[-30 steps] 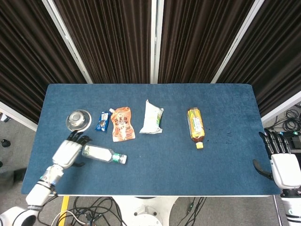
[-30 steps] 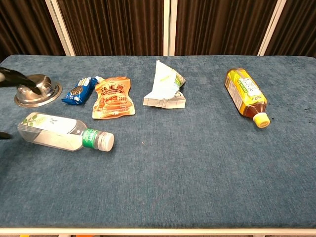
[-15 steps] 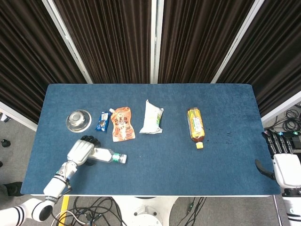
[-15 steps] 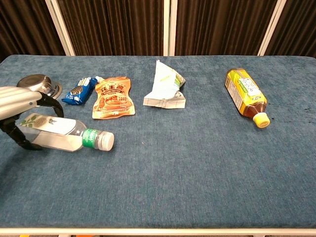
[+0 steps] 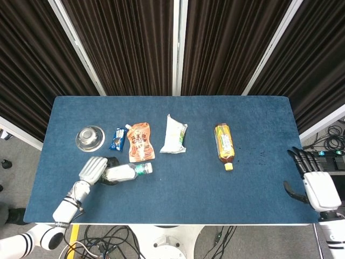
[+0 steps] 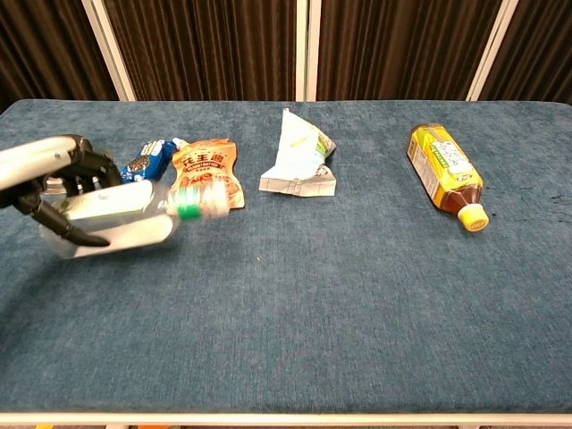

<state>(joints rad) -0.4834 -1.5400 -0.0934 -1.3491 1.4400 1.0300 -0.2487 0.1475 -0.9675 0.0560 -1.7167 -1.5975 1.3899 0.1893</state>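
Note:
My left hand (image 5: 96, 170) (image 6: 55, 185) grips a clear plastic bottle (image 5: 125, 172) (image 6: 134, 213) with a green band and white cap, held just above the blue table (image 5: 178, 189), cap pointing right toward the orange pouch (image 5: 140, 141) (image 6: 206, 174). The bottle looks blurred in the chest view. My right hand (image 5: 312, 183) hangs off the table's right edge with fingers spread, holding nothing. It does not show in the chest view.
A steel bowl (image 5: 89, 137) sits at the left, partly hidden by my hand in the chest view. Beside it lie a small blue snack packet (image 5: 117, 139) (image 6: 146, 163), a white bag (image 5: 174, 135) (image 6: 298, 155) and a yellow tea bottle (image 5: 224, 143) (image 6: 445, 171).
My left hand moved onto the clear bottle, closed around it and lifted it, swinging its cap up toward the orange pouch. My right hand shifted slightly at the table edge.

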